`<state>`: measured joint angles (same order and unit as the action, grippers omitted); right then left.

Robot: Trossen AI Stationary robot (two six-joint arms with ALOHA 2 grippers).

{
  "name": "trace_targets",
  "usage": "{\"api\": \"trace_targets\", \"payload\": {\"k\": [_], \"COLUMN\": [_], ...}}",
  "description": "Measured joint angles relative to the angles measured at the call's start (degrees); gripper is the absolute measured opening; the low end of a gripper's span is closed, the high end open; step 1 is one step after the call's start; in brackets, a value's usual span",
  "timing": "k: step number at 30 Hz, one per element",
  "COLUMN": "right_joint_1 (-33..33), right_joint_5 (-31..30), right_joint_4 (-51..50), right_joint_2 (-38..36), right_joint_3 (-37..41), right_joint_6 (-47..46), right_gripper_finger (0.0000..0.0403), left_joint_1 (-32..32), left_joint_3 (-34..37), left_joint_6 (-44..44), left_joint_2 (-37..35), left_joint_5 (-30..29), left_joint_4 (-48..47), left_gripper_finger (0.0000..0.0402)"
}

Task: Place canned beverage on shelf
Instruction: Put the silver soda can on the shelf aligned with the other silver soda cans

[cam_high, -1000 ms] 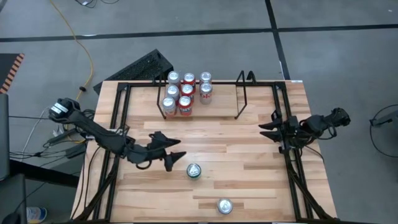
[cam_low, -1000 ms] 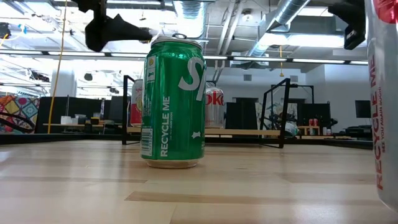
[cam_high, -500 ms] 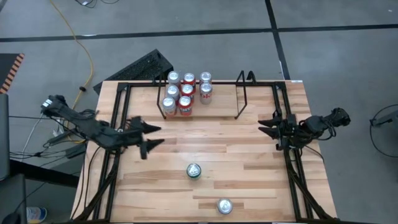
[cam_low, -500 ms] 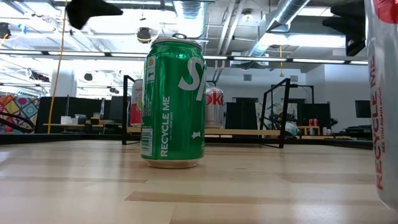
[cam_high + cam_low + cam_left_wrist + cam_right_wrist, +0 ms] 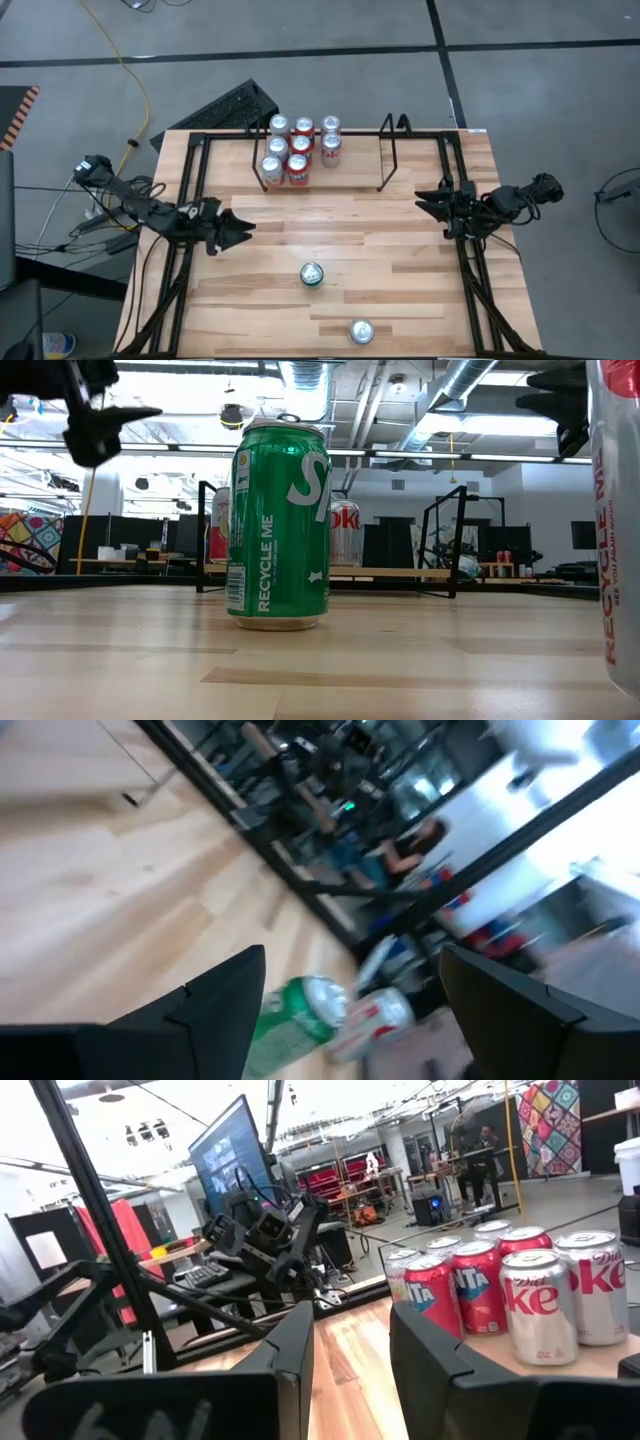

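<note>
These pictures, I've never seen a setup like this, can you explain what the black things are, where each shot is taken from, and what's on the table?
They are two robot arms at a wooden table. One picture looks straight down, one looks level across the tabletop, and two come from cameras on the wrists. The left claw hangs over the table's left side and the right claw waits at the right edge; neither holds anything. A green can and a silver-topped can stand loose on the table. At the far edge, the wire shelf already holds eight cans.
</note>
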<state>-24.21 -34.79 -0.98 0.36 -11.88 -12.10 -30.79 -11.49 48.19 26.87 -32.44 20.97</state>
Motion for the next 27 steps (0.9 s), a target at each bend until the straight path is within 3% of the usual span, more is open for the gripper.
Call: {"api": "trace_targets", "payload": {"k": [5, 13, 17, 22, 27], "right_joint_1": [0.00, 0.00, 0.00, 0.00, -0.01], "right_joint_5": [0.04, 0.02, 0.13, 0.17, 2.60], "right_joint_4": [-0.38, -5.01, -3.78, 4.58, 12.08], "right_joint_2": [0.00, 0.00, 0.00, 0.00, -0.15], "right_joint_3": [0.00, 0.00, 0.00, 0.00, 0.00], "right_joint_6": [0.53, 0.53, 0.54, 0.09, 1.68], "right_gripper_finger": [0.0111, 0.0111, 0.0111, 0.0111, 0.0111], "left_joint_1": [0.00, 0.00, 0.01, 0.13, 0.04], "left_joint_3": [4.72, 5.11, 5.11, 5.11, 5.07], "left_joint_6": [2.11, 2.28, 6.82, 16.72, 3.83], "left_joint_2": [0.94, 4.33, 5.40, 5.37, 5.35], "left_joint_5": [0.39, 2.13, 2.03, -4.52, -3.50], "left_joint_4": [12.26, 11.94, 11.96, 14.34, 20.77], "left_gripper_finger": [0.0285, 0.0285, 0.0285, 0.0285, 0.0285]}}
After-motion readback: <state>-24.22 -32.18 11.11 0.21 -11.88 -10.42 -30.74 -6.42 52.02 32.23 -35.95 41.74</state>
